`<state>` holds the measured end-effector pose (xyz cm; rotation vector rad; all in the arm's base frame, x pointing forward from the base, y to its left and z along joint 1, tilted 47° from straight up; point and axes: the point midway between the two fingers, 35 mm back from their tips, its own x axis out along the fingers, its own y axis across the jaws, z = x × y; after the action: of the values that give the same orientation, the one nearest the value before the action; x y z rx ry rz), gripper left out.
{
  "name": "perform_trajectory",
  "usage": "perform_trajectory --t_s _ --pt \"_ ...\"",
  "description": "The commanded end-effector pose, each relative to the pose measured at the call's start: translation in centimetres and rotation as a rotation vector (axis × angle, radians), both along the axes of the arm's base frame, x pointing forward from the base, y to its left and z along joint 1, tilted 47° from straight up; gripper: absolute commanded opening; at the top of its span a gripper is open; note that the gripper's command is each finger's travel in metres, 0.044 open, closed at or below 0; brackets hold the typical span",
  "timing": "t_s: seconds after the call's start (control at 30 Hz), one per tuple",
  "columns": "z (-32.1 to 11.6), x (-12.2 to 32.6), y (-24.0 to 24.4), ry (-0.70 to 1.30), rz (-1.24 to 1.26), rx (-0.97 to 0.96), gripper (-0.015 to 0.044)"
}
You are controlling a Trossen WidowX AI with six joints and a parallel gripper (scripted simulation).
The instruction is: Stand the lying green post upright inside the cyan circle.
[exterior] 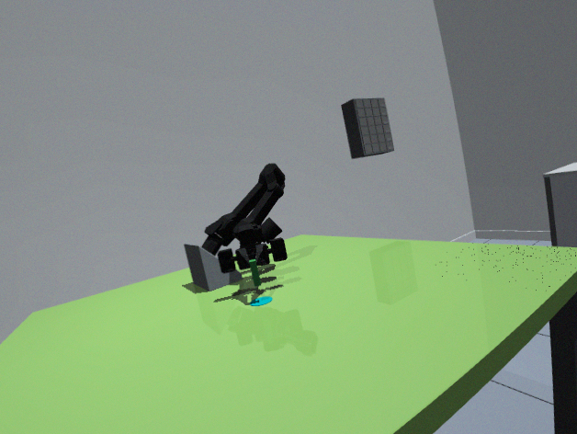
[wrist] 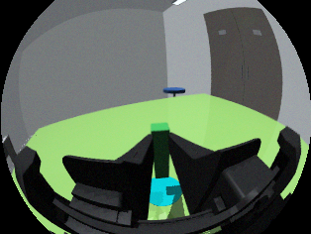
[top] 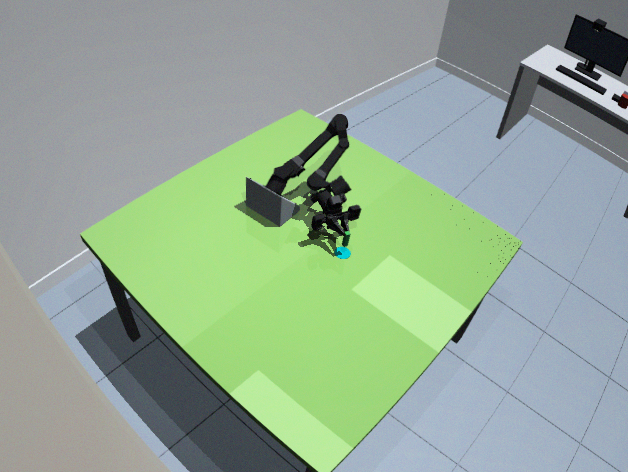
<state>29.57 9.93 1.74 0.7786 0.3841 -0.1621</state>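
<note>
the green post (exterior: 254, 272), a slim square-sided bar of flat matte colour, hangs nearly upright near the centre of the exterior frame, its lower end above and a little behind the cyan circle (exterior: 261, 301), a thin flat disc on the table. the gripper (exterior: 252, 262) is clenched on the post's upper part, its blocky black fingers flanking it in the wrist view. around them spreads the smooth, glossy green table (top: 253, 324), with a grey wedge-shaped base (top: 268, 203) at the arm's foot, upper centre of the top view.
</note>
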Motion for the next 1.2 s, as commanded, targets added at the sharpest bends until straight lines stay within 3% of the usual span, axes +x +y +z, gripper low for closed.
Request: perform_trajectory --t_s 0.0,0.87,1.17 --pt "-0.6 -0.2 0.7 -0.006 -0.004 0.004 0.0023" --pt "-2.9 -1.1 2.9 -0.001 0.003 -0.002 0.0023" --pt "-2.9 -1.1 2.9 -0.001 0.003 -0.002 0.0259"
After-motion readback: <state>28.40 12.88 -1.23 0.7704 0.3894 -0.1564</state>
